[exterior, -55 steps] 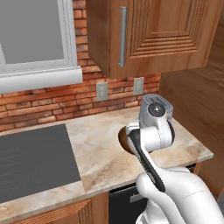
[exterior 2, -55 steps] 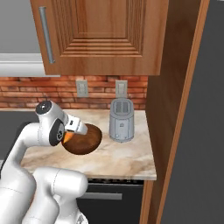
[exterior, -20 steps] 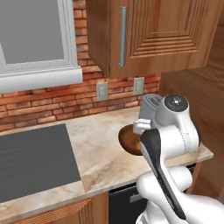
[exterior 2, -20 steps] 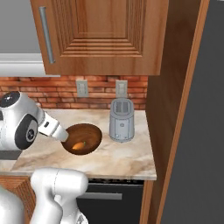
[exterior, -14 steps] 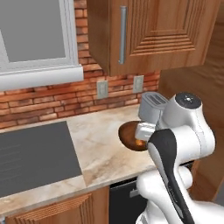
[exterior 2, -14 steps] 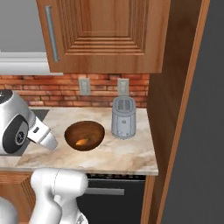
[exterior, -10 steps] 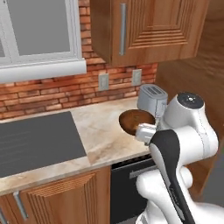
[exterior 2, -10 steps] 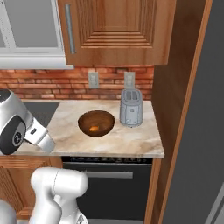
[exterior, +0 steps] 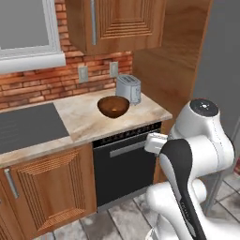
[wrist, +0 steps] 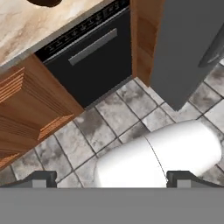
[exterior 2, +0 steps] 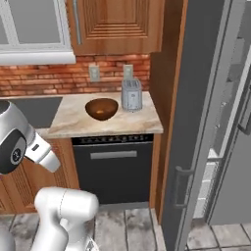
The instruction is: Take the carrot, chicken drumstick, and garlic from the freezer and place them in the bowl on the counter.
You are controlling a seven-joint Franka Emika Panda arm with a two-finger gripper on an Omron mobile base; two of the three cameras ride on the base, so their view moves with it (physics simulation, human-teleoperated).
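1. Leftmost, on the marble counter [exterior: 84, 123], sits the dark brown wooden bowl [exterior: 113, 106]. It is round and shallow, stiff and stable, and I judge it can take dropped food without tipping. From the right base camera an orange-brown patch shows on its inner wall; I cannot tell whether that is food or sheen.
2. Just beside the bowl on its right stands a grey toaster [exterior: 128, 88].
3. Below the counter is a black dishwasher [exterior 2: 113, 166].
4. Further right, the grey freezer [exterior 2: 196, 117] stands with its door ajar, white shelves visible at the edge. The carrot, drumstick and garlic are hidden from me.
5. High above the floor, my gripper [wrist: 111, 178] is spread wide and carries nothing.
6. I expect frozen food to be hard and slick, so I would grasp across the thickest part.
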